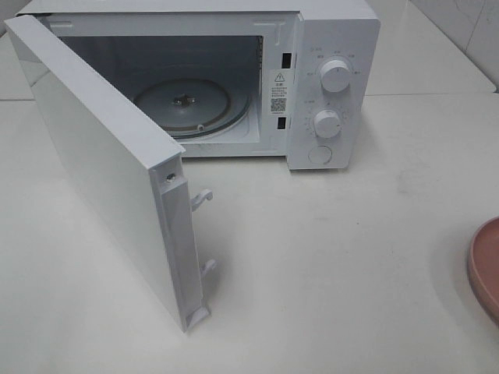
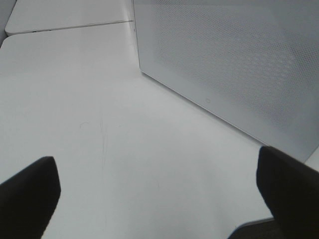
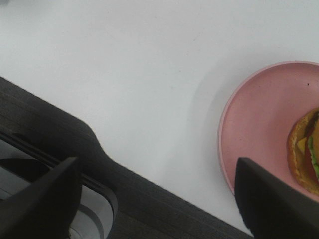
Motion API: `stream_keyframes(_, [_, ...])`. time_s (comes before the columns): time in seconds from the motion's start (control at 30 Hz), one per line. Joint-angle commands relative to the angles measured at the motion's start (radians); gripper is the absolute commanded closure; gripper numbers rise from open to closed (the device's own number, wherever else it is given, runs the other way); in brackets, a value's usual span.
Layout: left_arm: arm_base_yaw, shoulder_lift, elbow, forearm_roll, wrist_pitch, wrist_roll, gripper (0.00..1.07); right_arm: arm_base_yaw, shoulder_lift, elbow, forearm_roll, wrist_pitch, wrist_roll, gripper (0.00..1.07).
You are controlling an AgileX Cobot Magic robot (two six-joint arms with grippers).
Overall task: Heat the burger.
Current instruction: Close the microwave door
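Note:
The burger (image 3: 305, 149) shows only in the right wrist view, cut off by the frame edge: brown bun, a bit of green and yellow. It lies on a pink plate (image 3: 254, 124). My right gripper (image 3: 157, 162) hangs open above the white table beside the plate, nothing between its fingers. The left gripper (image 2: 157, 159) is also open and empty, low over the table near the outer face of the microwave door (image 2: 224, 64). In the high view the white microwave (image 1: 331, 47) stands at the back with its door (image 1: 101, 164) swung wide and a bare glass turntable (image 1: 183, 105) inside. Neither gripper appears there.
A sliver of the pink plate (image 1: 487, 265) shows at the high view's right edge. The open door juts far forward over the left half of the table. A dark table edge (image 3: 124, 189) runs under the right gripper. Two dials (image 1: 335, 75) sit on the microwave's right panel.

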State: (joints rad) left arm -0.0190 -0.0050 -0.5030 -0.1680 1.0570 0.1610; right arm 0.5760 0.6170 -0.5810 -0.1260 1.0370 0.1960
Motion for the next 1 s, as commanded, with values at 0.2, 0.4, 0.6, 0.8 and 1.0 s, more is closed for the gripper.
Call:
stream_keyframes(0.2, [0.0, -0.02, 0.002, -0.001, -0.015, -0.009, 0.06, -0.144, -0.164, -0.003, 0.076, 0.02, -0.082, 0.3])
stream_keyframes(0.4, [0.0, -0.02, 0.002, -0.001, -0.015, -0.009, 0.06, -0.22, -0.273, -0.002, 0.08, 0.018, -0.081, 0.31])
stream_keyframes(0.6, [0.0, -0.02, 0.002, -0.001, -0.015, -0.009, 0.06, -0.301, -0.39, 0.008, 0.081, 0.011, -0.081, 0.31])
stream_keyframes(0.8, [0.0, -0.02, 0.002, -0.001, -0.015, -0.009, 0.06, -0.35, -0.474, 0.073, 0.085, 0.002, -0.081, 0.31])
stream_keyframes(1.0, [0.0, -0.02, 0.002, -0.001, -0.015, -0.009, 0.06, -0.389, -0.534, 0.073, 0.085, 0.001, -0.08, 0.31])
